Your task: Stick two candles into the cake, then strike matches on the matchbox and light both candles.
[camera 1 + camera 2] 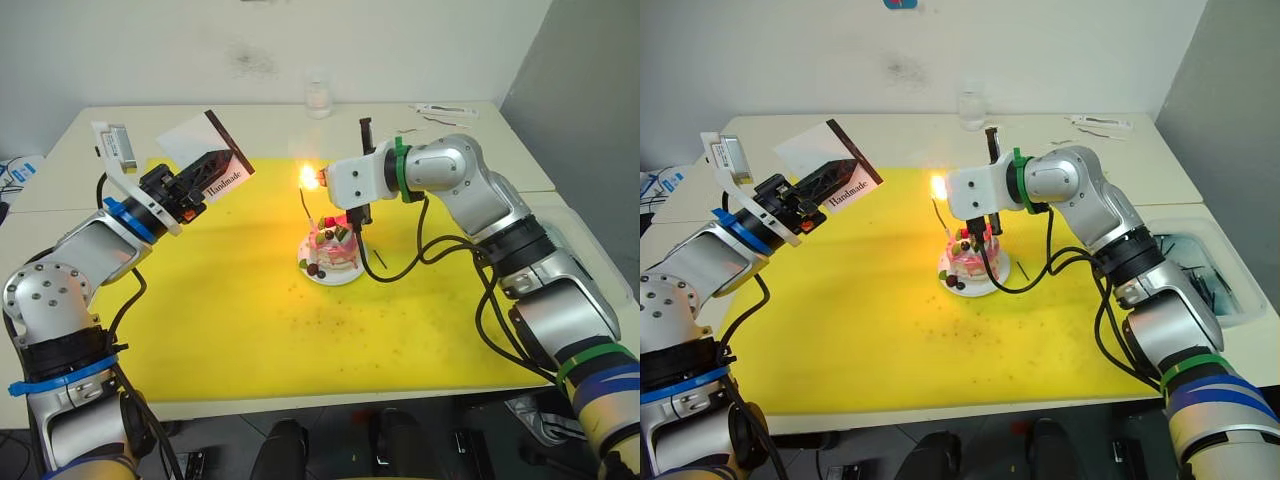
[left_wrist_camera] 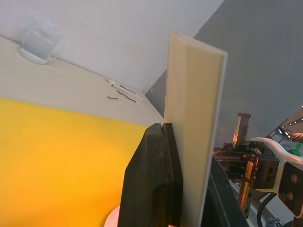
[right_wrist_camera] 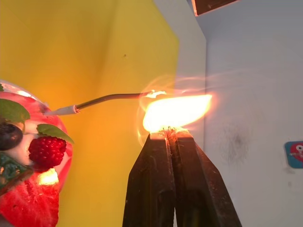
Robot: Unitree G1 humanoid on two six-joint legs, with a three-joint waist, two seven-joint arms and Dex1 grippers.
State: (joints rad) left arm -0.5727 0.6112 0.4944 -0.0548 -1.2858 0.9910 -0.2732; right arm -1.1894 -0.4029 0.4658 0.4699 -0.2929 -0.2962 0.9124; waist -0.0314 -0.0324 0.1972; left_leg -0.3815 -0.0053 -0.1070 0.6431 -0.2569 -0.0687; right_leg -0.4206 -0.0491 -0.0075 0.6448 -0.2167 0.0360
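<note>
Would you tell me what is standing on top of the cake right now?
On the cake: a strawberry, leaves, berries and a thin bent candle with flame at its tip. The right gripper hides any second candle.

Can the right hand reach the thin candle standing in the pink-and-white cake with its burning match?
Probably yes. The right hand, shut on the burning match, holds the flame right beside the thin candle rising from the pink-and-white cake, with nothing between them.
</note>
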